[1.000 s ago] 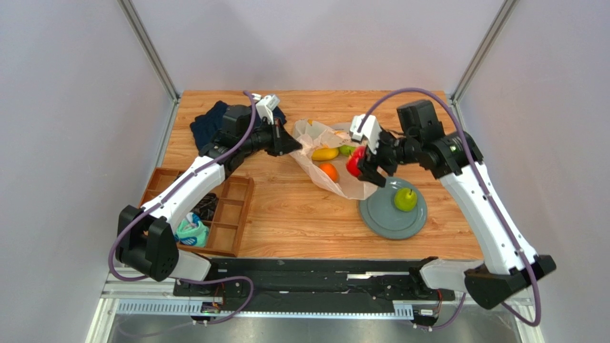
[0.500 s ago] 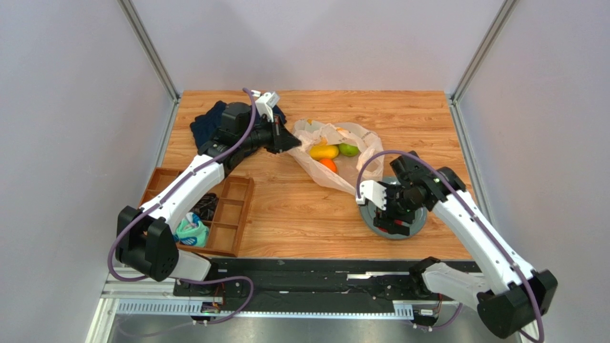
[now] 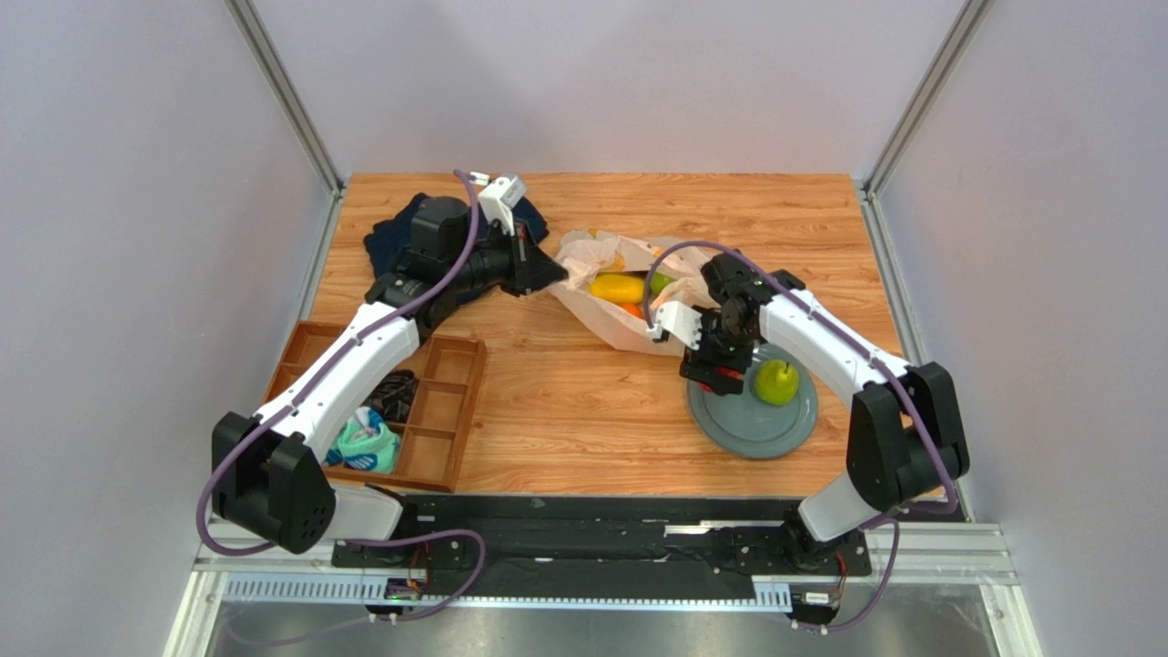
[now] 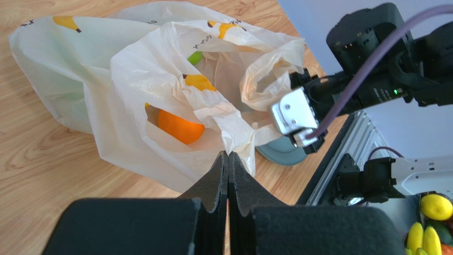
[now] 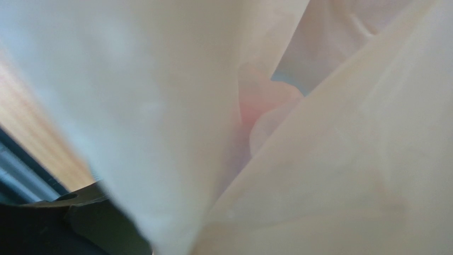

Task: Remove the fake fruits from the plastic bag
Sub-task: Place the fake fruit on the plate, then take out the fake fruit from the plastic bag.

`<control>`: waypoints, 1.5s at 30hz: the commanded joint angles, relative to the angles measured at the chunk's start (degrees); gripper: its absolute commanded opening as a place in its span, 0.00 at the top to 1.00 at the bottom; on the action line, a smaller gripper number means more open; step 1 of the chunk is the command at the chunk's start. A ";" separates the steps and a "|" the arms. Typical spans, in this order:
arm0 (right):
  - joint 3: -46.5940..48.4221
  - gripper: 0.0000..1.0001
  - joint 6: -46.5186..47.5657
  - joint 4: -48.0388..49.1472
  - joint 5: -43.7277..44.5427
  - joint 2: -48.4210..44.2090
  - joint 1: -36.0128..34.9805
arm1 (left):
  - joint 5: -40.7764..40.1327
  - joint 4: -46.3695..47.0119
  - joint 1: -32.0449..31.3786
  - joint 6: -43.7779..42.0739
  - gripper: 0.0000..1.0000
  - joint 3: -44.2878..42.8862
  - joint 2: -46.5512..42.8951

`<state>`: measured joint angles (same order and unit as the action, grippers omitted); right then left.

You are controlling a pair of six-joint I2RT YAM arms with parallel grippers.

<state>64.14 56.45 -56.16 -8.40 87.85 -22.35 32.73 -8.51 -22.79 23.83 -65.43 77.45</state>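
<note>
**Bag held open on the table, most fruit not yet out**

The left gripper (image 4: 227, 156), fingers pressed shut on a fold of the plastic bag (image 4: 159, 79), holds up the rim of the bag, which lies mid-table. An orange (image 4: 178, 127), a yellow fruit (image 3: 620, 289) and a green fruit (image 4: 194, 57) lie inside. The right gripper (image 3: 709, 359) sits at the bag's near-right edge, beside the grey plate (image 3: 740, 424) that holds one green pear (image 3: 777, 382). Film covers its camera and a glimpse of red shows beneath it, so its grip cannot be told. The next move probably calls for clearing the loose film. Bare wood in front offers room, while the plate's rim is close.
</note>
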 commanded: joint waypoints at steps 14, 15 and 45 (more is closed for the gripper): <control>0.99 0.00 -3.35 10.90 4.64 2.17 1.52 | 1.90 2.10 0.55 0.42 1.00 2.50 -1.60; 1.86 0.00 -3.53 8.81 3.67 1.02 1.52 | 1.90 2.27 0.46 0.51 1.00 2.50 -1.60; 27.79 0.45 -28.85 7.02 -16.91 6.17 -7.44 | 3.31 2.71 0.55 2.71 1.00 5.40 -5.02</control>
<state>89.14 29.98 -53.28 -24.82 89.97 -26.87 35.14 -6.50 -22.46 26.89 -59.40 76.34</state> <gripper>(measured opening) 0.574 0.007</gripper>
